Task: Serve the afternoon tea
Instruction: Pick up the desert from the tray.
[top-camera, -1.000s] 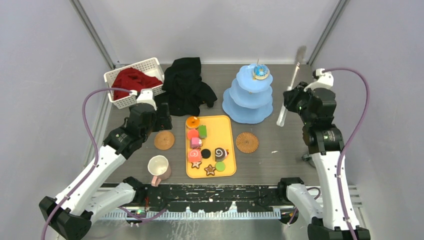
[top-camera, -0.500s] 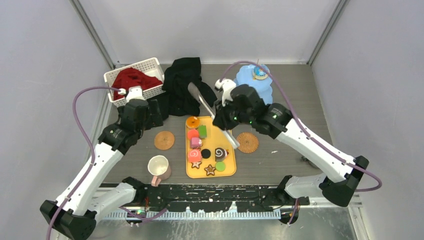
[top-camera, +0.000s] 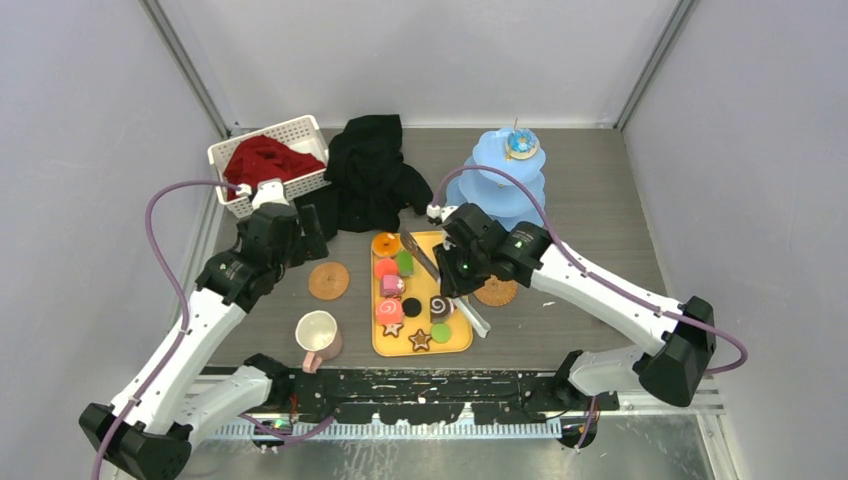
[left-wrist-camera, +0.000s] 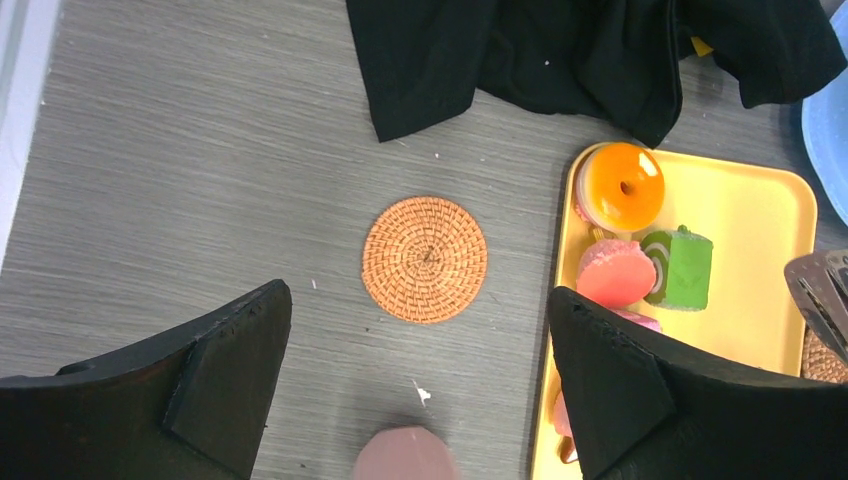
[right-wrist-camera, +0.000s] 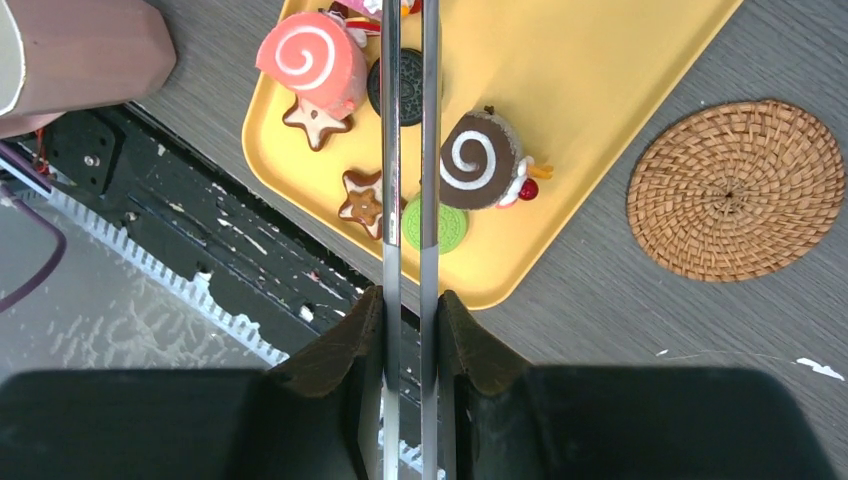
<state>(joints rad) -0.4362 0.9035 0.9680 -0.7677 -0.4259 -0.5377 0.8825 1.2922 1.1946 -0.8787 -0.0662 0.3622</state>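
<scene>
Toy sweets lie on the yellow tray (top-camera: 455, 255): a brown swirl roll (right-wrist-camera: 475, 160), a pink swirl roll (right-wrist-camera: 310, 60), star cookies (right-wrist-camera: 362, 200), an orange donut (left-wrist-camera: 622, 187) and a green roll (left-wrist-camera: 680, 268). My right gripper (right-wrist-camera: 410, 300) is shut on metal tongs (right-wrist-camera: 390, 150) that reach over the tray; in the top view the gripper (top-camera: 455, 272) hangs above the tray's right side. The pale-blue stand (top-camera: 497, 200) carries a blue donut (top-camera: 520, 145) on top. The pink mug (top-camera: 318, 333) stands front left. My left gripper (left-wrist-camera: 420, 300) is open and empty above the table. The grey mug is out of view.
One woven coaster (top-camera: 328, 281) lies left of the tray and one (top-camera: 495, 290) right of it, partly under my right arm. A black cloth (top-camera: 372, 175) lies behind the tray. A white basket (top-camera: 265, 165) with red cloth stands at the back left.
My right arm has swung from the far right to over the tray, carrying the tongs, then lowered towards the sweets. My left arm has barely shifted.
</scene>
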